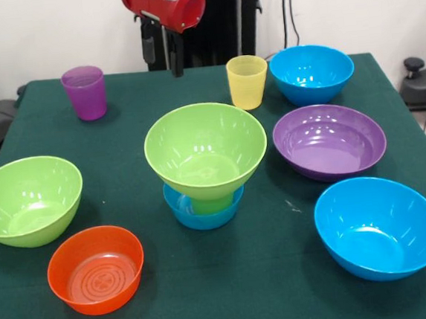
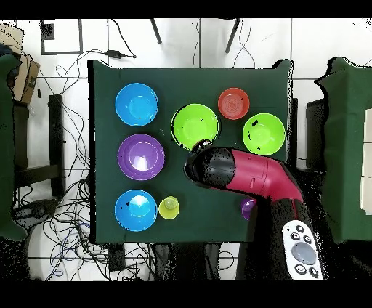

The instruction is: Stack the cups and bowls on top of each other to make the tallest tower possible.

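Toward the near edge of the green-clothed table (image 1: 269, 289) sit a small glossy orange plastic bowl (image 1: 96, 270) and a glossy blue plastic bowl (image 1: 379, 227); at mid-table the tower (image 1: 205, 176) stands as a small blue bowl (image 1: 204, 209), a translucent green cup (image 1: 211, 203) and a lime green bowl (image 1: 205, 151); by the far edge the gripper (image 1: 176, 49) hangs above the table, whether released or clenched I cannot tell.

Tower (image 1: 205, 176) mid-bench (image 1: 269, 289) in the front view, bowl upon cup upon small bowl, two bowls at its left, three bowls at its right, two cups behind
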